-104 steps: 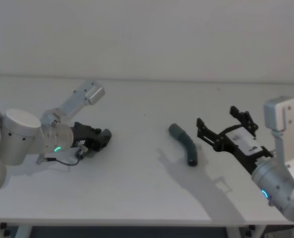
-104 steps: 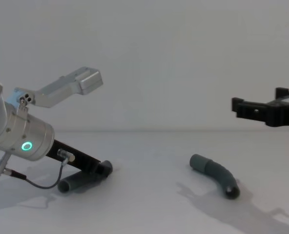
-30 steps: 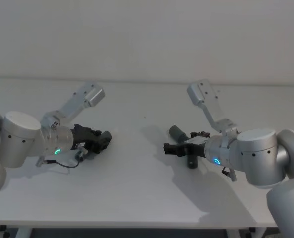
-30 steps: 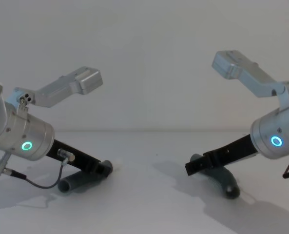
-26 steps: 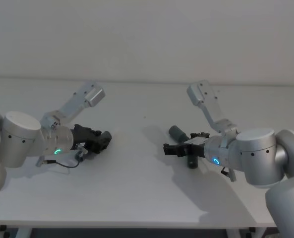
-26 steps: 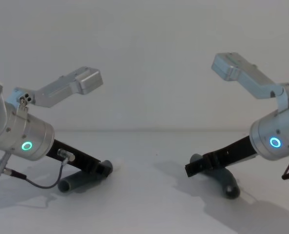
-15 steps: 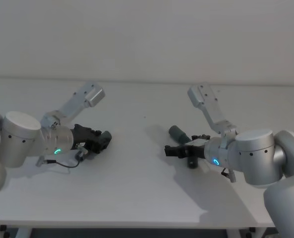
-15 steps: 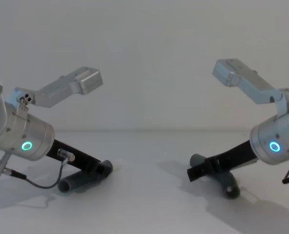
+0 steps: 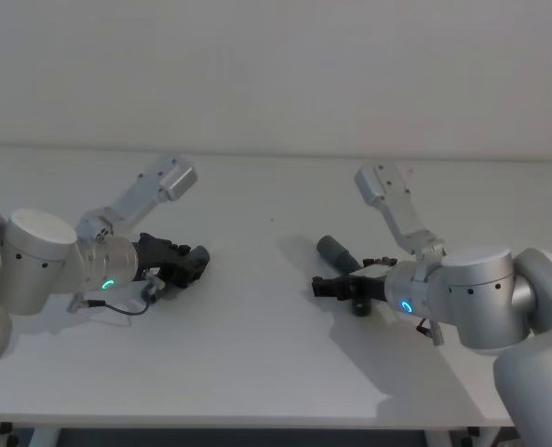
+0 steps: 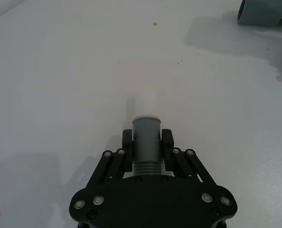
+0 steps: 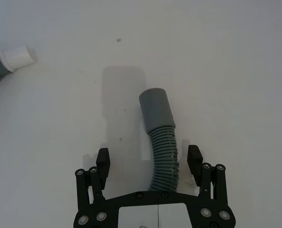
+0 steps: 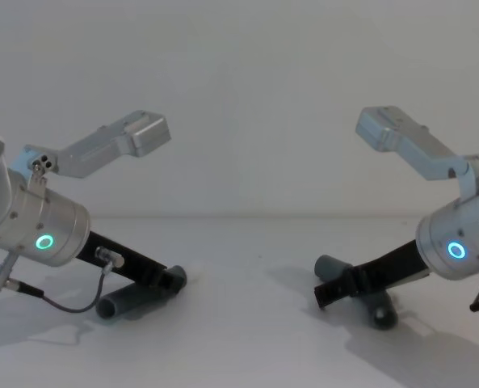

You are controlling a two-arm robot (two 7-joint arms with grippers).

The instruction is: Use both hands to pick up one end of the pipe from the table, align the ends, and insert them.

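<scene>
Left gripper [image 9: 190, 264]: I see it low over the left side of the table, angled down and pointing toward the middle. Its jaws are narrow, clamped on the tipped piece. In the left wrist view the fingers [image 10: 167, 138] press against the grey tube from both sides.
Tipped piece [image 10: 146, 142]: it sits in the left gripper, with the white tip [image 10: 146, 102] sticking out past the fingertips toward the table's middle. In the chest view its rear end [image 12: 114, 305] trails back under the gripper at table level. I cannot tell whether it touches the surface.
Right gripper [image 9: 324, 285]: it is low over the right side, angled down and pointing toward the middle. Its jaws stand wide, with one finger [image 11: 102, 160] on each side of the collar piece. A gap shows on both sides, so I read it as gripping nothing.
Collar piece [image 9: 332, 250]: it lies on the table right of centre. Its ribbed body [image 11: 163, 159] runs between the right gripper's fingers, touching neither. The smooth collar [image 11: 156, 108] lies beyond the fingertips, pointing away from the wrist.
Ends: the white tip and the collar are well apart, with bare table between them.
Table [image 9: 257, 363]: it is plain and white, and the grippers cast shadows on it beside each piece.
</scene>
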